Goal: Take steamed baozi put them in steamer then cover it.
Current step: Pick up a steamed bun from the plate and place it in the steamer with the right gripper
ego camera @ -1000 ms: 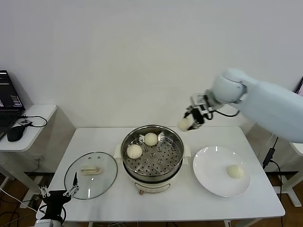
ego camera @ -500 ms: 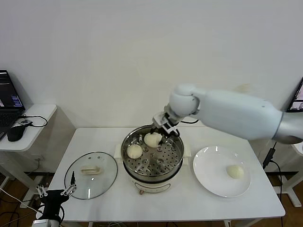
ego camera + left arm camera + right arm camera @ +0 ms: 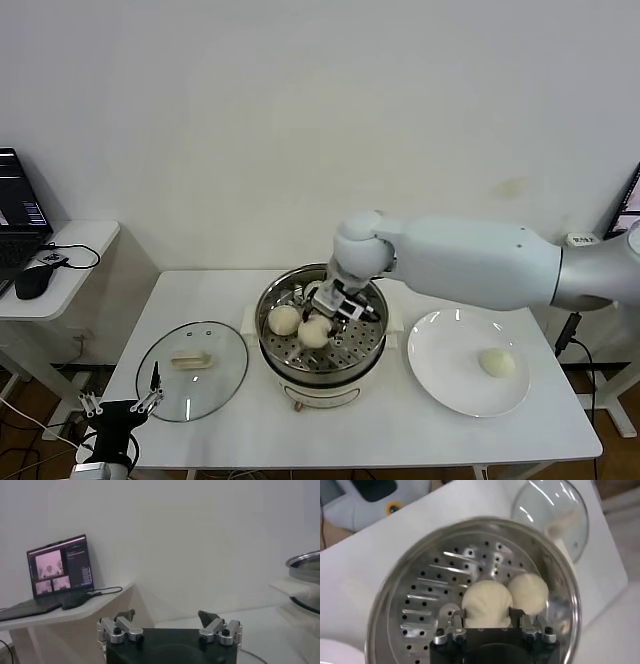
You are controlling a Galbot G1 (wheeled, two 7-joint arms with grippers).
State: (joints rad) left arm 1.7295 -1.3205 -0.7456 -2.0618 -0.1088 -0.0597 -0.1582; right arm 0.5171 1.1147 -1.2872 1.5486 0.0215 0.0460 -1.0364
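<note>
The steamer (image 3: 345,372) stands mid-table. My right gripper (image 3: 323,314) reaches down into it and is shut on a baozi (image 3: 313,333), held low over the perforated tray (image 3: 422,597). A second baozi (image 3: 283,318) lies right beside it. In the right wrist view the held baozi (image 3: 486,604) sits between the fingers (image 3: 457,617) and touches its neighbour (image 3: 529,594). A further baozi (image 3: 497,362) lies on the white plate (image 3: 450,385). The glass cover (image 3: 192,368) lies flat on the table left of the steamer. My left gripper (image 3: 121,405) is parked low at the front left, open and empty.
A side table (image 3: 70,240) with a laptop (image 3: 57,570) and mouse stands to the left. The right arm spans above the table's back right. The steamer's rim (image 3: 305,562) shows far off in the left wrist view.
My right gripper carried the baozi from behind the plate leftward over the steamer and down into it, beside the front bun. The back bun is now partly hidden behind the gripper.
</note>
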